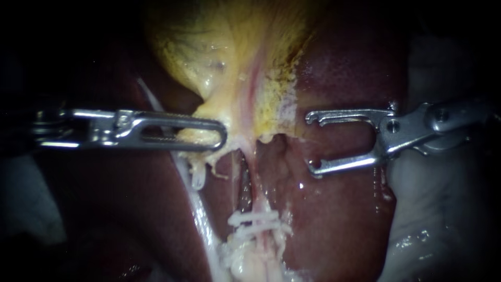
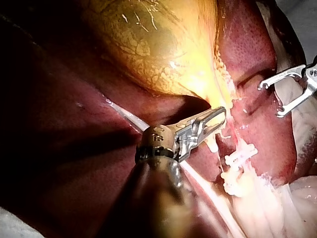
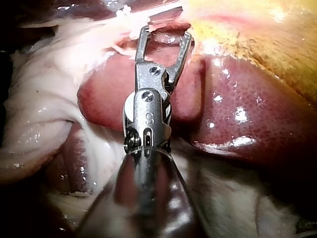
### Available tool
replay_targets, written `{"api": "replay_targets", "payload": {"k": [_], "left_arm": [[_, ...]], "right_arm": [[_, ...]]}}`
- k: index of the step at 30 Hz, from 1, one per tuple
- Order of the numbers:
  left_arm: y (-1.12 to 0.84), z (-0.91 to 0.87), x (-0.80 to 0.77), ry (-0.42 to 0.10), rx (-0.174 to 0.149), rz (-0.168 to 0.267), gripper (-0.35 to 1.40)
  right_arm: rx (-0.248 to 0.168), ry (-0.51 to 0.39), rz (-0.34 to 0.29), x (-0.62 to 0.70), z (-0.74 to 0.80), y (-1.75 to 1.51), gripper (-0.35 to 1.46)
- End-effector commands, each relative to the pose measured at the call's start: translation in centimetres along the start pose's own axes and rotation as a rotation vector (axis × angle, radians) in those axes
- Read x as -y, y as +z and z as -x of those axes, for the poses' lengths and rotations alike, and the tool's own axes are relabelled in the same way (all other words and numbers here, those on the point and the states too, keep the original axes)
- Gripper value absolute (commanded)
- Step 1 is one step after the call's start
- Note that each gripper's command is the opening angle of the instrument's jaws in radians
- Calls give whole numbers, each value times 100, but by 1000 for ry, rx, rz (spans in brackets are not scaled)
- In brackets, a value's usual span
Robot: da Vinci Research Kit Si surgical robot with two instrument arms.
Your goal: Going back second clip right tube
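Note:
The yellow gallbladder (image 1: 224, 47) narrows downward into pale tubes. My left instrument (image 1: 222, 137) comes in level from the left, its slotted jaws shut on the gallbladder's neck (image 1: 209, 112); the left wrist view shows that same grip (image 2: 218, 116). White clips (image 1: 255, 222) cross the tube (image 1: 249, 190) lower down, also seen as clips (image 2: 240, 156) ahead of the left jaws. My right instrument (image 1: 312, 142) hovers over the liver (image 1: 339, 219) to the right of the tubes, jaws wide open with nothing between them. In its own wrist view, the right instrument (image 3: 165, 32) has both tips short of the white tissue.
A thin white strand (image 1: 201, 214) runs down beside the tubes on the left. Dark red liver (image 2: 59, 139) surrounds the left shaft. Pale wet tissue (image 1: 443, 209) lies at the right edge, under the right instrument's shaft (image 3: 148, 163).

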Motion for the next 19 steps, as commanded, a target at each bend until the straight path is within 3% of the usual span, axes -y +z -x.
{"api": "replay_targets", "payload": {"k": [1, 8, 19], "left_arm": [[7, 0, -6, -4, -4, 3, -35], [25, -7, -30, -9, -14, 16, -35], [27, -8, -28, -8, -19, 19, -35]], "right_arm": [[0, 1, 0, 0, 0, 0, 50], [1, 1, 3, 3, -1, 0, 50], [1, -4, 3, 4, -3, 0, 50]]}}
